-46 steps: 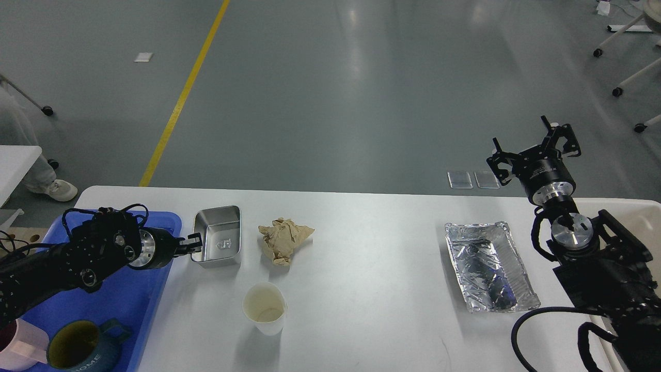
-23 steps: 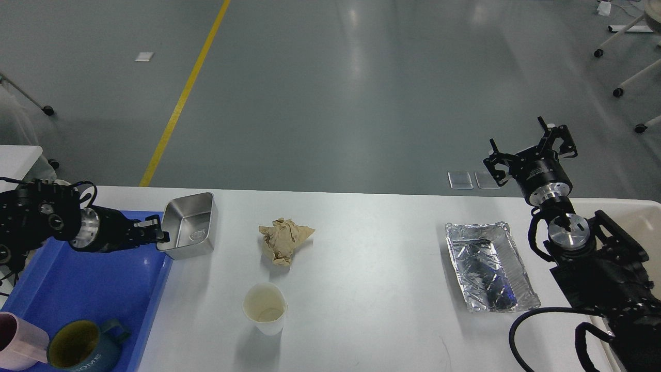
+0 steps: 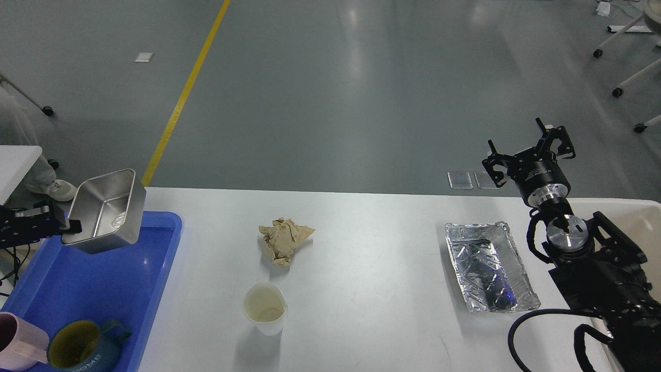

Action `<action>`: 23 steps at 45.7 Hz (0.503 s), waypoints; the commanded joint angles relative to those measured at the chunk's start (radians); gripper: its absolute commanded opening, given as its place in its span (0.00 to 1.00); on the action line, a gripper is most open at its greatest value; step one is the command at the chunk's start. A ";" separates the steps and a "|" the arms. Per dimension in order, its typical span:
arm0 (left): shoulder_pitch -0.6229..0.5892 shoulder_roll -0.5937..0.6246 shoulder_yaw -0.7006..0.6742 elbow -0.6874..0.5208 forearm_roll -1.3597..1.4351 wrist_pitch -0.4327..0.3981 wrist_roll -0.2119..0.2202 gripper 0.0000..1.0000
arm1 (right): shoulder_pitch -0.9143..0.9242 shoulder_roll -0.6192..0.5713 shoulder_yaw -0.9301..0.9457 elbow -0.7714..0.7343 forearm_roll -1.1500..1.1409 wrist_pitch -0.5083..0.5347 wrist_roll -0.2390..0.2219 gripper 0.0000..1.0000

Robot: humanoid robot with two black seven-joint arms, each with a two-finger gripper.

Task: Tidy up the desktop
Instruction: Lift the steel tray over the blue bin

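From the head view, the left tool (image 3: 66,226) pinched the near rim of a steel box (image 3: 106,212), one finger outside and one presumably inside the wall. It held the box tilted, open side toward the camera, above the far end of the blue tray (image 3: 88,289). That hold suited a lift by the rim, since the box was too wide to span; my judgement was that it was bound for the tray, where washable items were being gathered. In the near corner of the tray lay a dark blue mug (image 3: 82,349) whose side read "HOME", and beside it, cut by the edge of the view, a pink cup (image 3: 18,343).

The desk (image 3: 372,310) filled the lower half of the view, white and flat, between the tray on the left and a cream bin (image 3: 643,219) at the far right. On it lay a crumpled brown paper (image 3: 284,239), a white paper cup (image 3: 265,308) standing upright nearer the camera, and a foil tray (image 3: 489,266) toward the right. These seemed to be throwaway things, likely meant for the bin.

The right tool (image 3: 528,153) hung raised beyond the far edge of the desk with its fingers spread and nothing between them, near the foil tray, probably waiting its turn. A mark was stamped inside the steel box, too small to read.
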 commanded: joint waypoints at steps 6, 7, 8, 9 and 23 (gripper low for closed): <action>-0.005 0.116 -0.004 -0.032 -0.080 -0.042 -0.007 0.00 | -0.003 0.000 0.000 0.000 0.000 0.000 0.000 1.00; -0.006 0.122 -0.004 -0.032 -0.083 -0.043 -0.009 0.00 | -0.003 0.000 0.000 0.000 0.000 0.000 0.000 1.00; -0.008 0.127 -0.005 -0.032 -0.086 -0.045 -0.010 0.00 | -0.003 0.000 0.000 0.000 0.000 0.000 0.000 1.00; -0.008 0.132 -0.007 -0.030 -0.089 -0.045 -0.012 0.00 | -0.003 0.000 0.000 0.000 0.000 0.000 0.000 1.00; 0.026 0.064 -0.001 0.054 -0.167 0.065 -0.026 0.00 | -0.003 0.000 0.000 0.000 0.000 0.000 0.000 1.00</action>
